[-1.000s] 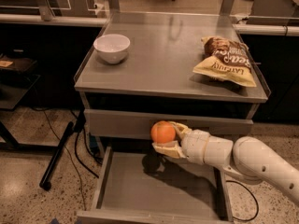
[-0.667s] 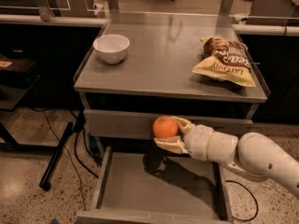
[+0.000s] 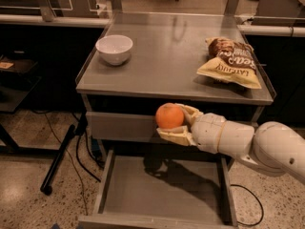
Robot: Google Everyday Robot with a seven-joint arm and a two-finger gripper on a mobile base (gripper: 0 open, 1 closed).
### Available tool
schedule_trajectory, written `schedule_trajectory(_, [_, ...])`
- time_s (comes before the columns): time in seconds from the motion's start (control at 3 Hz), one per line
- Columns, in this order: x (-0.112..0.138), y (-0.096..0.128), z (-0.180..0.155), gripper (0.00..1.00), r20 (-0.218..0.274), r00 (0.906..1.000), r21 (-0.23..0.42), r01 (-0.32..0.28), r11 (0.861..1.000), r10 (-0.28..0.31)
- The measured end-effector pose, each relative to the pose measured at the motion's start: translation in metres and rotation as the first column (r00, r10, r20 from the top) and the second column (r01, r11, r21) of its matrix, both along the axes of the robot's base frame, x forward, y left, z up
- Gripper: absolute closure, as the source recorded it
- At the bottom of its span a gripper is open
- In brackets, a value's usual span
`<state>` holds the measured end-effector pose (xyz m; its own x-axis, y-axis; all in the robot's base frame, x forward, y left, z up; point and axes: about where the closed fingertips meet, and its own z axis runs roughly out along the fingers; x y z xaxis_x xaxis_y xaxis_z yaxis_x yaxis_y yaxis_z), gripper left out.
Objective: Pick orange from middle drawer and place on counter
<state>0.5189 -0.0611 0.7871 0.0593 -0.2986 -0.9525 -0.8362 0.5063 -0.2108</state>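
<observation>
1. One orange [image 3: 169, 116] sits in the gripper [image 3: 169, 121], in the air above the open drawer [image 3: 162, 197]. It is in front of the cabinet, just under the front edge of the surface [image 3: 167, 56].
2. The fingers [image 3: 174, 136] pinch it: one curls over its upper right side and the other lies beneath it. Both touch the fruit, which sticks out to the left of them.
3. The pick looks done, and the drawer floor below is bare. The step in hand appears to be the carry up to the surface. The placing is not yet done, since the orange hangs lower than the front edge.
4. The next move calls for more height to clear that edge, then a reach forward over the surface. After that comes a gentle lowering before the fingers let go.
5. A bare stretch lies mid-surface, between the bowl [image 3: 114, 48] on the left and the chip bag [image 3: 229, 63] on the right. It seems the safest spot, because a round fruit may roll.
</observation>
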Motion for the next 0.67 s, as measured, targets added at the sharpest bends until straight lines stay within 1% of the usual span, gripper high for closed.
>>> schedule_trajectory(0.33, [0.000, 0.000, 0.000, 1.00, 0.000, 1.0000, 0.000, 0.000, 1.000, 0.000])
schedule_trajectory(0.67, [0.011, 0.005, 0.026, 1.00, 0.061, 0.9979, 0.014, -0.024, 1.000, 0.023])
